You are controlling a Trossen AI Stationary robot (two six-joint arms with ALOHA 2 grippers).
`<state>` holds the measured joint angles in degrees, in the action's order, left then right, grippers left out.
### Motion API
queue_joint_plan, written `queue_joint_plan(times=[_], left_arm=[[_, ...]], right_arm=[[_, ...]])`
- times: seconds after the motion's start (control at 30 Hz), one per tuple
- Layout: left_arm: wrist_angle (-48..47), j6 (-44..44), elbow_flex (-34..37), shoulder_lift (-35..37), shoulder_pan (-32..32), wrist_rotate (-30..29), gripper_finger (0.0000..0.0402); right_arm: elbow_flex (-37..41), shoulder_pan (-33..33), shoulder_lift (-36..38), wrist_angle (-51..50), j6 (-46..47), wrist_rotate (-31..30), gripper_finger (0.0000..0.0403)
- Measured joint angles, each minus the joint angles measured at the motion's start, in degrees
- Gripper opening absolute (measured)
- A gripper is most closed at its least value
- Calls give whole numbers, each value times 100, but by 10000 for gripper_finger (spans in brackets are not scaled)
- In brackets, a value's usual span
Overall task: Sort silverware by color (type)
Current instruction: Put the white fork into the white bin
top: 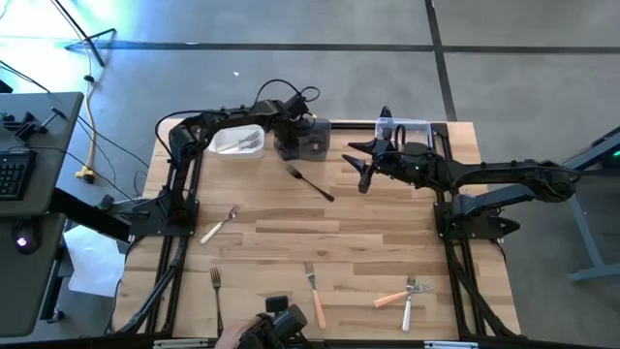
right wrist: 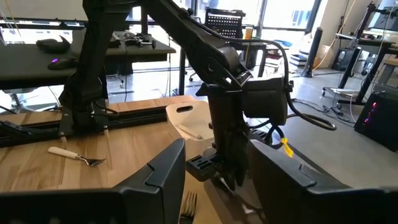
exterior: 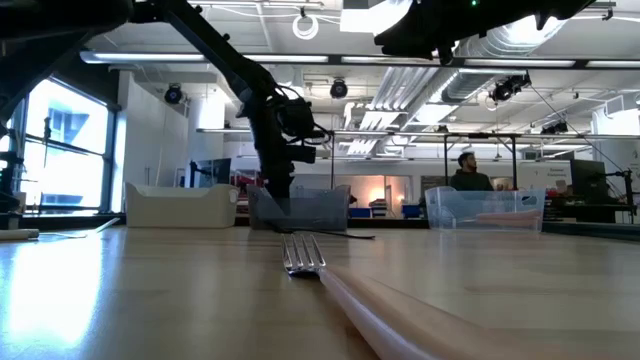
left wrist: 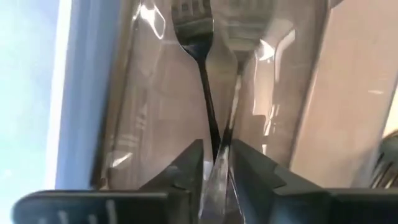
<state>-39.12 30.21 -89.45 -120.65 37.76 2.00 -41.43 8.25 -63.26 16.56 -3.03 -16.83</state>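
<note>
Left gripper [left wrist: 214, 177] part open, empty; right gripper [top: 365, 167] apart; no writing readable.

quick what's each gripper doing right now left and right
Left gripper: part open and opening, empty, over the dark translucent plastic bin.
Right gripper: open, empty, hovering above the wooden table.

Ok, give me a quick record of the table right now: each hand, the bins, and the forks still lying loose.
left hand: part open, empty, over the dark bin
right hand: open, empty, above the table near the clear bin
white bin: holds silverware
loose forks: middle dark fork; left white-handled fork; front orange-handled fork; crossed orange and white pair; front-left fork, colour unclear
</note>
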Motion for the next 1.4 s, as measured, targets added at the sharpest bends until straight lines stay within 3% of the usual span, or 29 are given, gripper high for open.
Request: queue_joint_plan(times=[0.23,0.33,0.43,0.53,0.63,0.77,0.9,1.07,1.4], left_arm=[[-18,-109,2,335,-4,-298,135],[-1,-313,2,664,0,-353,130],[185,-573,119,1069,15,21,104],[734,-840,781,1575,11,305,63],[1889,-1220,1885,2239,9,306,18],[3425,-1802,3383,3178,20,319,9],[4037,-2037,4394,3986,-11,341,8],[4248,-2363,5123,4592,-36,348,2],[5543,-2926,6125,4752,-28,845,1]], right_arm=[[0,0,0,-55,-31,-102,180],[0,0,0,-191,-139,-416,179],[0,2,0,-378,-185,-578,165],[0,38,-7,-568,-50,-612,130],[0,203,-207,-658,408,-456,77],[1,416,-758,-573,560,-133,10],[-192,689,-1404,-594,743,348,17],[-589,1010,-2107,-738,772,689,3],[-1479,1673,-3245,-1091,665,680,1]])
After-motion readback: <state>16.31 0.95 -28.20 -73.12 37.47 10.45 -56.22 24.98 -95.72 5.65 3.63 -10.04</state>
